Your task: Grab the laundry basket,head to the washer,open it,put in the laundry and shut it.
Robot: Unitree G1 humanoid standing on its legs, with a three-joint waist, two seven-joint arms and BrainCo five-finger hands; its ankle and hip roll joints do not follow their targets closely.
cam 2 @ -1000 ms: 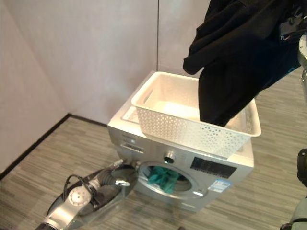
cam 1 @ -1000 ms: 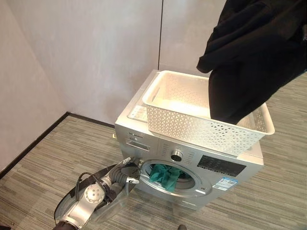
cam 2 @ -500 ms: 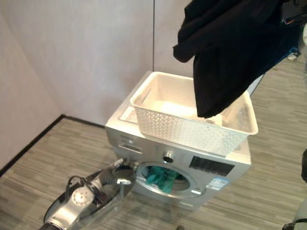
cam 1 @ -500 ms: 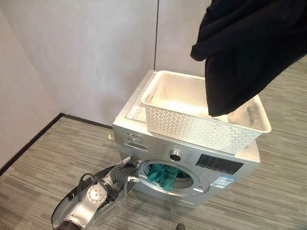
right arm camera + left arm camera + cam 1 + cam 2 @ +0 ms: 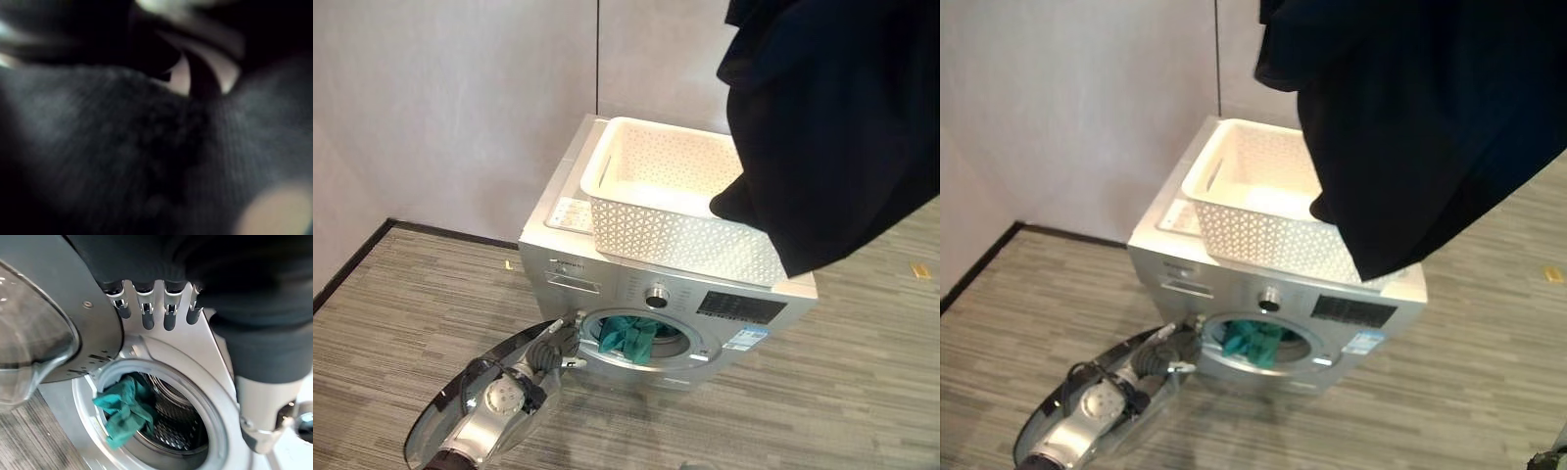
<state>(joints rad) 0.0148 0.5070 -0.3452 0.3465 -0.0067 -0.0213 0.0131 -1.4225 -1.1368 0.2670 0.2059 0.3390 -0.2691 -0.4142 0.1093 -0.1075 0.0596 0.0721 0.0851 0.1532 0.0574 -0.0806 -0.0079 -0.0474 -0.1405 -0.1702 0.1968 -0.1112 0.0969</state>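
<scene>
A silver washer (image 5: 607,284) stands against the wall with its round door (image 5: 29,347) swung open to the left. A teal cloth (image 5: 628,336) hangs over the lip of the drum (image 5: 171,421). The white lattice laundry basket (image 5: 646,230) sits on top of the washer. A big black garment (image 5: 842,127) hangs high at the right, its lower end in front of the basket's right end. That black cloth (image 5: 122,147) also lies right before my right wrist camera. My left hand (image 5: 553,345) rests by the door's hinge side, its fingers (image 5: 148,316) straight.
Pale walls meet in a corner behind the washer. Striped grey floor (image 5: 862,392) spreads out to the right and in front. A dark skirting strip (image 5: 352,259) runs along the left wall.
The camera has moved, shifting the whole scene left. The black garment has risen out of the basket and come nearer. My left hand stays by the open door.
</scene>
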